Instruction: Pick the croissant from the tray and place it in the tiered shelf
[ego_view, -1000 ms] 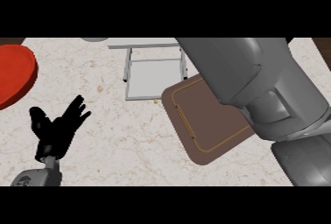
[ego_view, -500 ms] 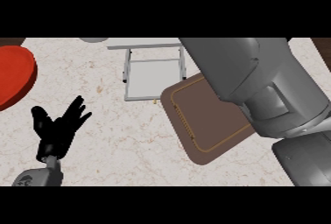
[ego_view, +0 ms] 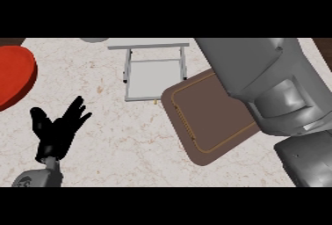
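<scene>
Brown tray (ego_view: 211,123) lies on the counter (ego_view: 130,145), tilted, rounded corners, thin gold line inset round its rim; use it as the landmark. Croissant: not visible anywhere, can't tell where it is; the tray's visible surface is bare, but the tray's right and upper part is covered by the right arm (ego_view: 272,88). That arm is a big grey forearm running from the frame's lower right up over the tray's right side toward the top edge; its hand doesn't show, so finger state can't be told. Shelf (ego_view: 153,72), white-grey with thin dark posts, sits just up-left of the tray, its lower right corner near or touching the tray's upper left corner, hard to say which. Left hand (ego_view: 57,129), black, is well left of the tray, low in the view, fingers straight and spread pointing up, thumb out to the left, holding nothing, resting above the counter. Grey left forearm (ego_view: 39,178) shows just below it at the bottom edge. Red plate (ego_view: 14,77) is far left of the tray, cut off by the frame edge, well apart from shelf and hand. Counter is pale marbled stone.
</scene>
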Robot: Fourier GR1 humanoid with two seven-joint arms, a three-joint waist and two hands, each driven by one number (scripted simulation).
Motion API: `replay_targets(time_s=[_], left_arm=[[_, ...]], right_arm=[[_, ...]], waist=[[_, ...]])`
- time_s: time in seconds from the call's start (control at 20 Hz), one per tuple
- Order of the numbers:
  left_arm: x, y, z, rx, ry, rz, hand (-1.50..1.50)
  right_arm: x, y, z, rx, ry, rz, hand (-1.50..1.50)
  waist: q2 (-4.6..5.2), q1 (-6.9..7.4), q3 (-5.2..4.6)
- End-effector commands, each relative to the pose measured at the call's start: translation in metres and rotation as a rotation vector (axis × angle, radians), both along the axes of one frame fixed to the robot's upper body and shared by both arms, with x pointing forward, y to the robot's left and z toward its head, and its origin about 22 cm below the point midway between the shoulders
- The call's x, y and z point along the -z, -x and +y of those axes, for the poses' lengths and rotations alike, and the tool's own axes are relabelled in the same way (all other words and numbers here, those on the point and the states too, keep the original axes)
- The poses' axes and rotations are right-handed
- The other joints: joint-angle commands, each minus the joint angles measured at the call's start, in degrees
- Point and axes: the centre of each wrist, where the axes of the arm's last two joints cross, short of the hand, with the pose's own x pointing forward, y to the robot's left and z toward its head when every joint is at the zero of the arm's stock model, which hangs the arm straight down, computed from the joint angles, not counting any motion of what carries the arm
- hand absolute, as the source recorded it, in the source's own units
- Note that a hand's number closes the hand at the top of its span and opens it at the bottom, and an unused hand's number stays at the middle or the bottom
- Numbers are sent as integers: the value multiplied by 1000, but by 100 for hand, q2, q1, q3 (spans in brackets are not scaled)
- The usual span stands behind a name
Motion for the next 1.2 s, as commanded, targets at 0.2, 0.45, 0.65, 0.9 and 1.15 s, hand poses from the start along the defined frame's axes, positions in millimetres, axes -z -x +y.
replay_targets(time_s=[0.2,0.45,0.65,0.9,1.15], left_arm=[[12,4,-6,3,4,83,0],[7,0,-4,-3,-4,82,0],[22,0,-8,-31,6,106,0],[15,21,7,-57,2,90,0],[27,29,13,-59,3,108,0]], right_arm=[[-32,10,0,-17,-319,-10,-150],[-29,-2,-28,123,-434,-136,-150],[-49,-5,-63,217,-403,-175,-150],[-43,-13,-108,342,-531,-196,-150],[-60,-6,-163,350,-592,-179,-150]], waist=[[17,21,-37],[25,-14,-38],[-25,-198,-36],[-82,-225,-26],[-106,-294,-25]])
